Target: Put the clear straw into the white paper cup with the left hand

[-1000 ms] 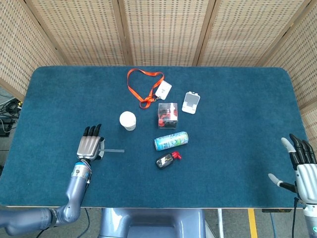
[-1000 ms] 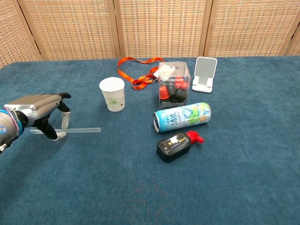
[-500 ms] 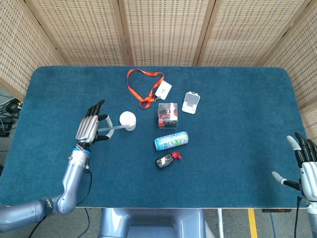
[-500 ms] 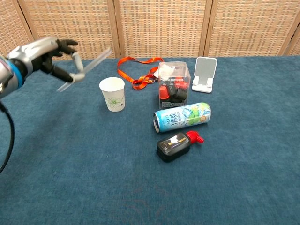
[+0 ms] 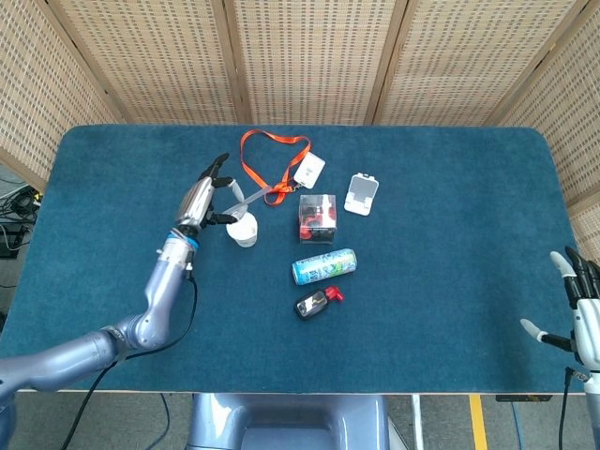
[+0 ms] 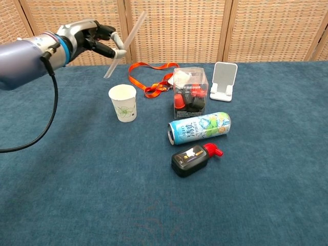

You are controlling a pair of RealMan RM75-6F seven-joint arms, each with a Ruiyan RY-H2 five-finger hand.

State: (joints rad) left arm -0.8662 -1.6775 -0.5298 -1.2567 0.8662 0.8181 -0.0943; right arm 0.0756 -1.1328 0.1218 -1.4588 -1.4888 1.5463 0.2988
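Observation:
My left hand [image 6: 95, 40] is raised above and to the left of the white paper cup [image 6: 123, 102], and it pinches the clear straw [image 6: 128, 40]. The straw is tilted, its lower end hanging a little above the cup's left rim. In the head view the left hand [image 5: 204, 200] sits just left of the cup [image 5: 242, 228], with the straw [image 5: 249, 197] slanting up to the right over it. My right hand [image 5: 581, 311] is at the table's near right corner, fingers spread and holding nothing.
An orange lanyard [image 6: 151, 77] with a badge lies behind the cup. To the cup's right stand a clear box [image 6: 188, 96], a white phone stand [image 6: 224, 81], a lying can [image 6: 199, 128] and a black device with a red end [image 6: 192, 158].
The left hand lifted the straw off the table, carried it up and to the right, and now holds it over the cup. The right hand moved slightly to the right at the table edge.

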